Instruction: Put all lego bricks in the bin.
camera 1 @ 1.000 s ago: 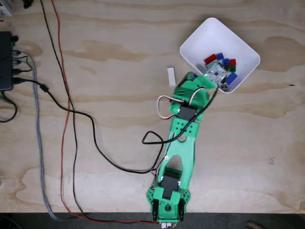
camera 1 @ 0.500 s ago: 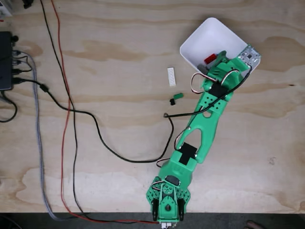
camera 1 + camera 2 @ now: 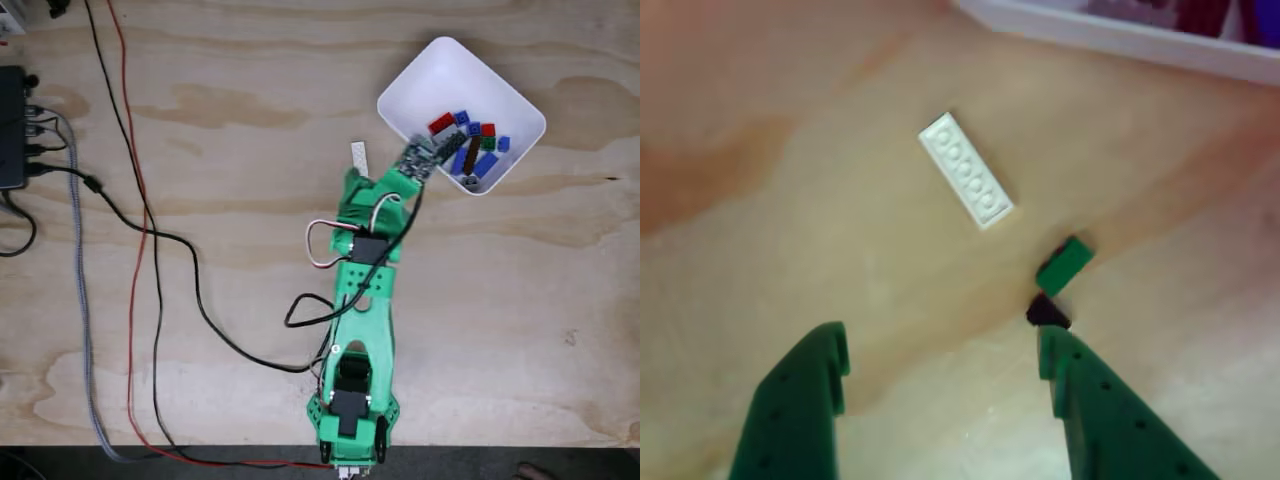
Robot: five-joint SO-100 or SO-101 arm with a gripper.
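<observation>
On the far left of the fixed view a black box [image 3: 12, 127] sits at the table [image 3: 220, 90] edge, with black, red and grey cables [image 3: 140, 250] trailing toward the near side. Right of them the green arm [image 3: 362, 300] reaches from the near edge toward the far right, its wrist circuit board hanging just over the rim of the bin [image 3: 440, 70].

In the other view, the gripper [image 3: 945, 355] hovers above the table with its two green fingers [image 3: 805, 385] partly open and nothing between them. Beyond the fingers, slightly left, a white plate [image 3: 966, 183] lies flat on the wood, studs down, also visible beside the arm in the fixed view [image 3: 359, 158]. Right of it lie a small green brick [image 3: 1064, 264] and, just nearer, a tiny black brick [image 3: 1047, 312], almost touching each other and close to the right finger. The bin's white wall [image 3: 1120, 38] runs along the far right.

Inside the bin, a cluster of lego bricks [image 3: 468, 140] in red, blue, green and brown rests against its near side.

These leftovers are probably light, rigid and slick. The thin plate would best be pinched across its narrow width at mid-length, fingers low to the wood; the two small ones want a square pinch on opposite flat sides, one at a time.
</observation>
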